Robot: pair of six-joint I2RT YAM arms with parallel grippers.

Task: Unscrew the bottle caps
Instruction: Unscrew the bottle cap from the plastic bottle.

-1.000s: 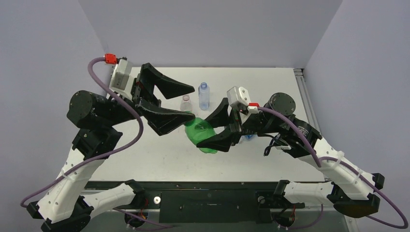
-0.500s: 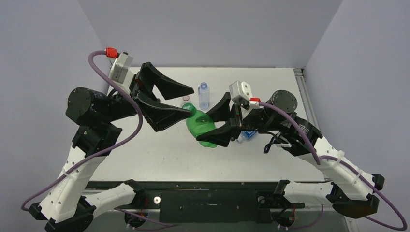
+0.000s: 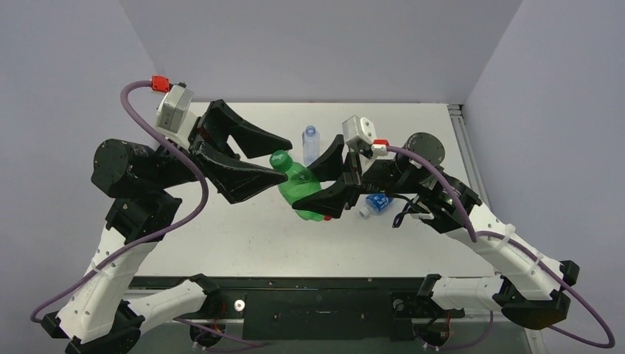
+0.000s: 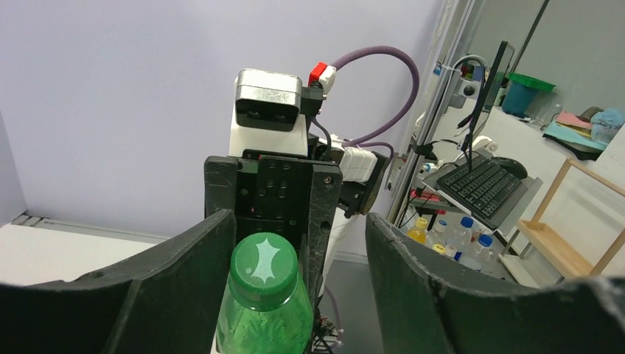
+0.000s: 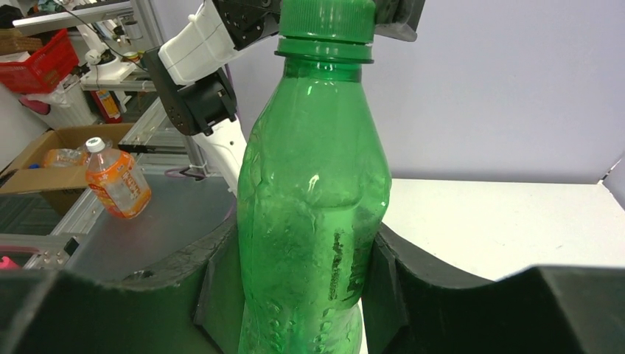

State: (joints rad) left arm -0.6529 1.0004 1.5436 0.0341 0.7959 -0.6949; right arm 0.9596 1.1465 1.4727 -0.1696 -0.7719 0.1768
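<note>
the right tool [image 3: 313, 188] is clamped across the middle of the green bottle [image 5: 317, 192], one finger pressed to each side of its ribbed body. the bottle leans out past the fingertips with its neck pointing at the left tool [image 3: 282, 158]. the left tool's jaws are spread, with the green cap [image 4: 264, 267] sitting between them near their tips. in the left wrist view one finger is right against the cap's side and the other stands clearly apart from it (so nothing is pinched on that side). the cap is on the neck, its collar ring just below it. beyond both tools, a small clear bottle [image 3: 310, 147] stands upright on the white surface [image 3: 221, 236]. just behind the right tool's fingers, partly under that arm, a bottle with a blue label [image 3: 376, 203] lies on its side.
</note>
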